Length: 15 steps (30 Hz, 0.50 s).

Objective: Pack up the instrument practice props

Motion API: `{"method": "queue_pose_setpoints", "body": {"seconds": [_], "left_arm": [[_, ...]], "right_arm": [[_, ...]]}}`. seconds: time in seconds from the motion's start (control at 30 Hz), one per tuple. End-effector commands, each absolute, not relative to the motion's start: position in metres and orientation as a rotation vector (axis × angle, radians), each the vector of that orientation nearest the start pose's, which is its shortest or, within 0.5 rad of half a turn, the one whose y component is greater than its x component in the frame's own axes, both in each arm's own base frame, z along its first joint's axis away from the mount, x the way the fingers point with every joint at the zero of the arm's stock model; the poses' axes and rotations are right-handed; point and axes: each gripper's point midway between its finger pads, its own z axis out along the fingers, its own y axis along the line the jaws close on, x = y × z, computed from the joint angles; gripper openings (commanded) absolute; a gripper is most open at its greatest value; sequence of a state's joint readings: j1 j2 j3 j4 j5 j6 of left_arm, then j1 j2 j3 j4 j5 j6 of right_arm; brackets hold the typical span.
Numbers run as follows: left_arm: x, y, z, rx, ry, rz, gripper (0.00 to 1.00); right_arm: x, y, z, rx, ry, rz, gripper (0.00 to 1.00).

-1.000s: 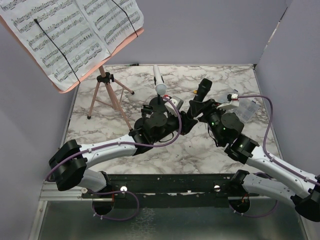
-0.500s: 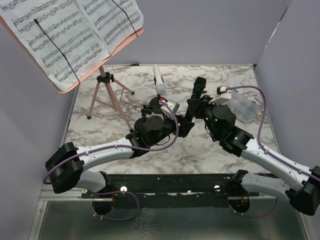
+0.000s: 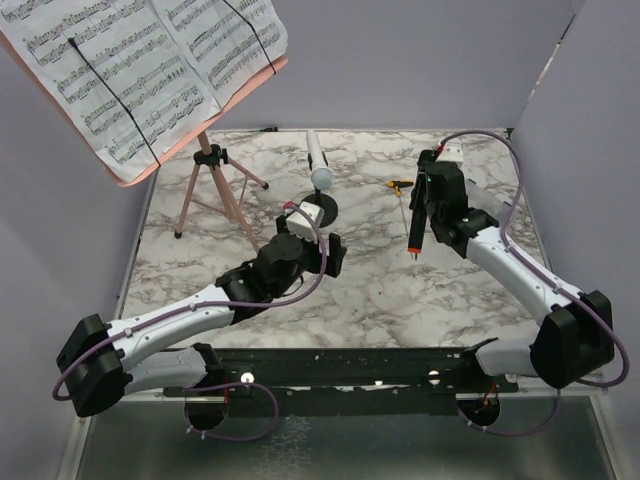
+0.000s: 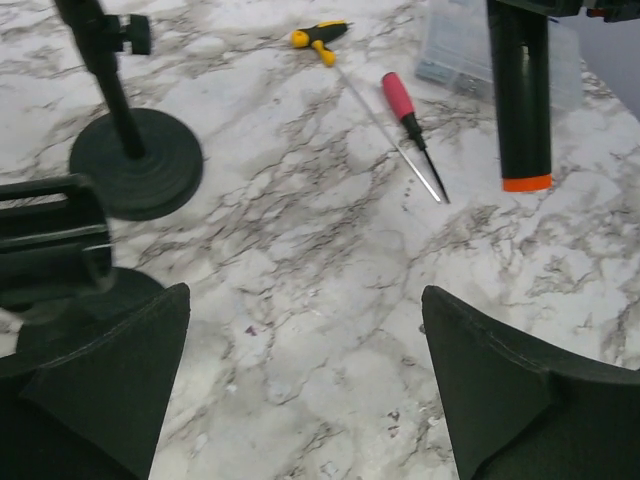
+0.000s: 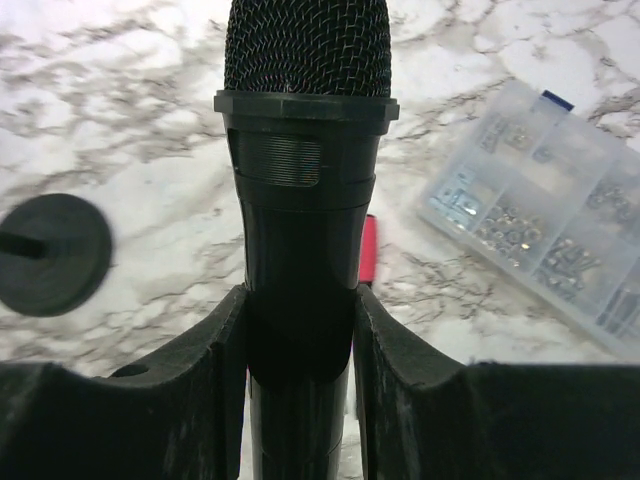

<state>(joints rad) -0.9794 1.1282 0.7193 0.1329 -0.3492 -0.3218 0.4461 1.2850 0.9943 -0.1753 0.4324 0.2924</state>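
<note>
My right gripper (image 3: 424, 200) (image 5: 300, 300) is shut on the black microphone (image 3: 413, 232) (image 5: 305, 150) and holds it above the table, orange end down. The same microphone (image 4: 522, 90) hangs at the top right of the left wrist view. The white microphone (image 3: 318, 160) sits in a round-based holder (image 3: 327, 210) (image 4: 135, 160). A second black holder (image 4: 60, 255) stands just left of my open left gripper (image 3: 332, 256) (image 4: 305, 370), which has nothing between its fingers. The pink tripod music rest (image 3: 212, 190) carries white sheet-music pages (image 3: 140, 70) at the far left.
A red-handled screwdriver (image 4: 400, 98) and a yellow-handled tool (image 3: 400, 184) (image 4: 320, 35) lie between the white microphone's holder and the clear compartment box (image 5: 540, 230) (image 4: 450, 45). Grey walls close in the back and both sides.
The left gripper opened wide and drew back toward the near left. The right arm carried the black microphone away to the right and turned it upright, orange end down.
</note>
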Motion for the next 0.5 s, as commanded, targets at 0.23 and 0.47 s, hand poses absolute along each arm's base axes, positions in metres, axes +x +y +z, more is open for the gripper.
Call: {"method": "queue_pose_setpoints", "body": {"seconds": [0.23, 0.47], "left_arm": [[0.253, -0.184, 0.204, 0.175, 1.834, -0.388, 0.99], [0.250, -0.153, 0.213, 0.066, 1.730, -0.345, 0.99]], "right_arm": [[0.446, 0.065, 0.141, -0.033, 2.196, -0.174, 0.01], [0.481, 0.036, 0.103, -0.084, 2.286, -0.284, 0.01]]}}
